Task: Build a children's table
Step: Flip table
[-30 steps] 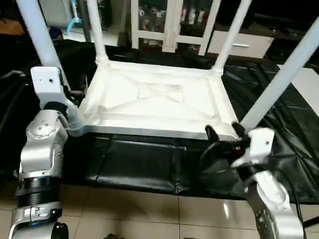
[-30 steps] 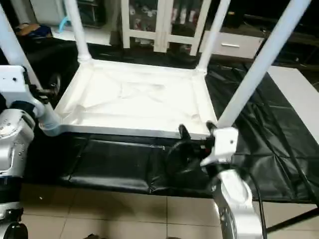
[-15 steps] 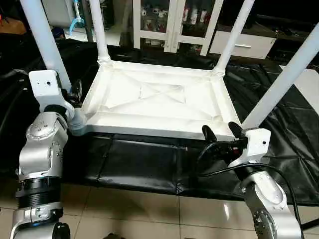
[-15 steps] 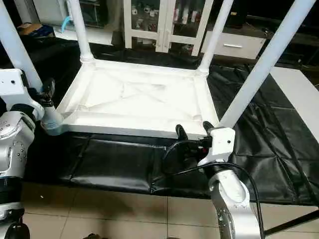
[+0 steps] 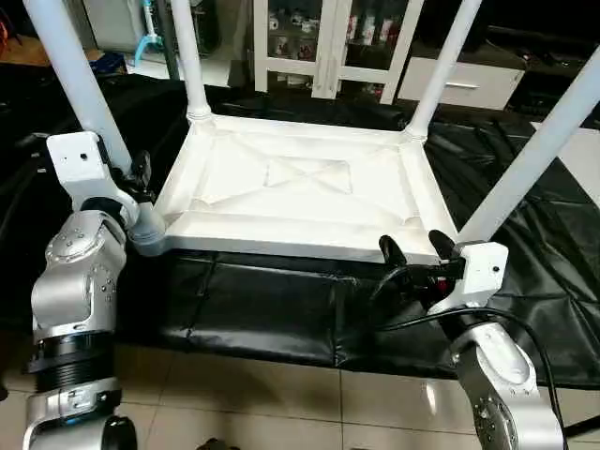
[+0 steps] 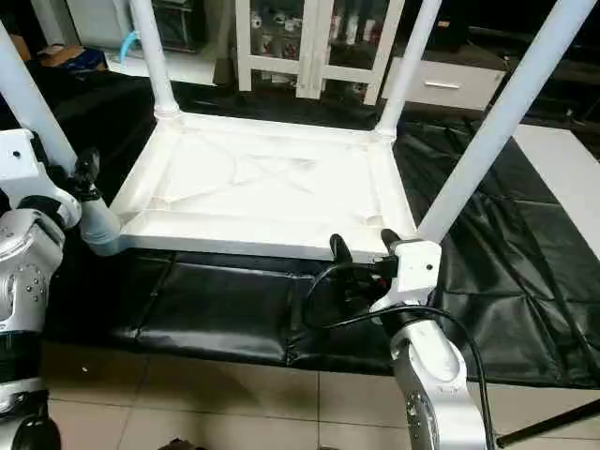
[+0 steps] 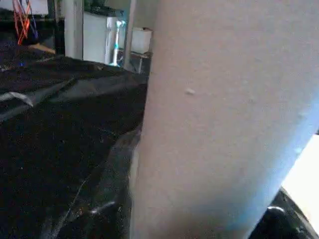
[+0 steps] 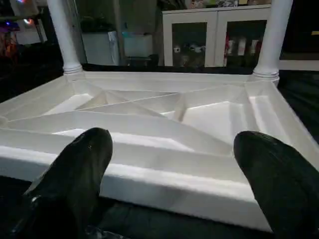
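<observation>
No readable text, labels, brands or numbers anywhere: nothing legible on the tabletop [image 5: 300, 192], the legs [image 5: 539, 150], the black cover [image 5: 272, 309] or the cabinet [image 5: 323, 42] behind.

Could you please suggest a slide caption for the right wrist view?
Open right pincer faces the near edge of the upturned white tabletop, X ribs showing, two legs standing at the far corners.

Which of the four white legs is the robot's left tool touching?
The near-left leg, at the tabletop's front left corner. The left tool sits at its base; the other three legs stand free.
</observation>
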`<state>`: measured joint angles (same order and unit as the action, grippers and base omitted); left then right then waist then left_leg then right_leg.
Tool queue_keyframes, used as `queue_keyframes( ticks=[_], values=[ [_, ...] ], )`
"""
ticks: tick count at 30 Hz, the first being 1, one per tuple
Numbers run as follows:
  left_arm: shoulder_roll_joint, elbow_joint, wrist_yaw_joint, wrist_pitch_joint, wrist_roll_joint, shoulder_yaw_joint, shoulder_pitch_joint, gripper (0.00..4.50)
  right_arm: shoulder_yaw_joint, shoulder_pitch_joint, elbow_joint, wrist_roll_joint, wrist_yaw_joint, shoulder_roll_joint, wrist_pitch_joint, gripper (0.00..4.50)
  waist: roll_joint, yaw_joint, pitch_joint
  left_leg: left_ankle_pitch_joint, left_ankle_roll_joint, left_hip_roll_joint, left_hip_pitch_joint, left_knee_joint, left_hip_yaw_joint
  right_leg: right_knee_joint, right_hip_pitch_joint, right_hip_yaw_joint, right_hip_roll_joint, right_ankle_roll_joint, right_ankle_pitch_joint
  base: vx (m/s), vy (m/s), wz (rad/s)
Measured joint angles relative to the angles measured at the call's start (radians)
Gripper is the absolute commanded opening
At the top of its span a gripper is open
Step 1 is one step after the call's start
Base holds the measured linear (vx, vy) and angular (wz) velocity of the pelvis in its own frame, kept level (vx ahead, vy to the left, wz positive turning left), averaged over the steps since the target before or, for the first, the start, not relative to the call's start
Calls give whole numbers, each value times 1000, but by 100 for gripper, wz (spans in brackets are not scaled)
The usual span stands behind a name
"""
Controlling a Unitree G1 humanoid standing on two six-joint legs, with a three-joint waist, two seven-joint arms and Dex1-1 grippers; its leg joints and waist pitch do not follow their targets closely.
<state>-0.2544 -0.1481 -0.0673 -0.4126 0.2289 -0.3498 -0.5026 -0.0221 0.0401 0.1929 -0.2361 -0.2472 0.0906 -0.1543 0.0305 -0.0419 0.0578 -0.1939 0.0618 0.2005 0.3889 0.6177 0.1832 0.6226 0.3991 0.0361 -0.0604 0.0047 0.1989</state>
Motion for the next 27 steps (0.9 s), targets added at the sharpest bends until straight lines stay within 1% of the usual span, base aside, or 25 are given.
queue_keyframes(
  ticks=[3,4,6,10,12,13,14,15,17,19,21,25,27],
  values=[
    [37,-1,33,-21,12,-9,-19,199,0,-1,2,-23,-3,-3,-18,432,-8,-1,2,0,0,-1,0,0,0,1,0,0,-1,0,0,0,0,0],
    [56,-4,47,-27,20,-21,-31,199,0,-2,2,-34,-5,-7,-27,432,-12,-1,2,0,0,-1,0,0,0,1,1,0,-1,0,0,0,0,0],
    [83,-9,66,-42,39,-45,-49,200,2,-3,2,-42,-14,-10,-36,432,-16,-1,2,0,0,-1,0,0,0,2,1,0,-1,0,0,0,0,0],
    [133,-15,84,-46,122,-96,-67,200,7,-3,5,-54,-15,-15,-46,432,-17,-3,2,0,0,-1,1,-1,0,1,2,0,-1,1,0,0,0,0],
    [152,-15,84,-46,141,-109,-72,200,5,-7,5,-79,-13,-36,-66,432,-16,-3,2,0,0,-1,2,-1,0,0,3,0,-1,1,1,0,0,0],
    [159,-15,84,-47,155,-112,-74,200,-6,-18,6,-111,-9,-56,-88,432,-16,-3,2,1,-1,-1,4,-1,0,0,3,0,-1,1,1,0,0,0],
    [163,-15,84,-48,160,-113,-76,200,-17,-30,6,-142,-1,-73,-107,446,-16,-3,2,1,-2,-1,5,-1,0,-1,3,1,-1,1,1,0,0,0],
    [167,-15,84,-49,161,-111,-77,200,-32,-46,6,-183,9,-91,-128,450,-16,-4,2,2,-3,-1,5,-1,0,-1,4,0,-1,1,1,0,0,0],
    [169,-14,84,-50,161,-105,-78,200,-71,-81,8,-273,35,-130,-177,450,-16,-5,2,2,-4,-1,6,-1,0,-3,3,0,-1,1,1,0,0,0],
    [170,-11,84,-56,160,-98,-79,200,-97,-125,3,-354,40,-140,-222,450,-17,-7,2,3,-5,-1,6,-1,1,-3,3,0,-1,1,1,0,0,0],
    [177,-6,87,-65,159,-94,-79,200,-111,-166,-9,-396,36,-146,-242,450,-18,-7,1,3,-5,-1,6,-1,1,-2,4,0,-1,1,0,0,0,0],
    [220,4,109,-69,162,-96,-83,200,-164,-261,-57,-492,49,-173,-272,450,-18,-10,1,4,-5,-1,5,-1,1,-1,3,1,-2,1,0,0,0,0],
    [236,6,118,-69,170,-98,-83,200,-178,-284,-63,-515,59,-179,-279,450,-18,-12,1,5,-5,-1,5,-1,1,-1,3,1,-2,1,0,0,0,0]
  ],
)
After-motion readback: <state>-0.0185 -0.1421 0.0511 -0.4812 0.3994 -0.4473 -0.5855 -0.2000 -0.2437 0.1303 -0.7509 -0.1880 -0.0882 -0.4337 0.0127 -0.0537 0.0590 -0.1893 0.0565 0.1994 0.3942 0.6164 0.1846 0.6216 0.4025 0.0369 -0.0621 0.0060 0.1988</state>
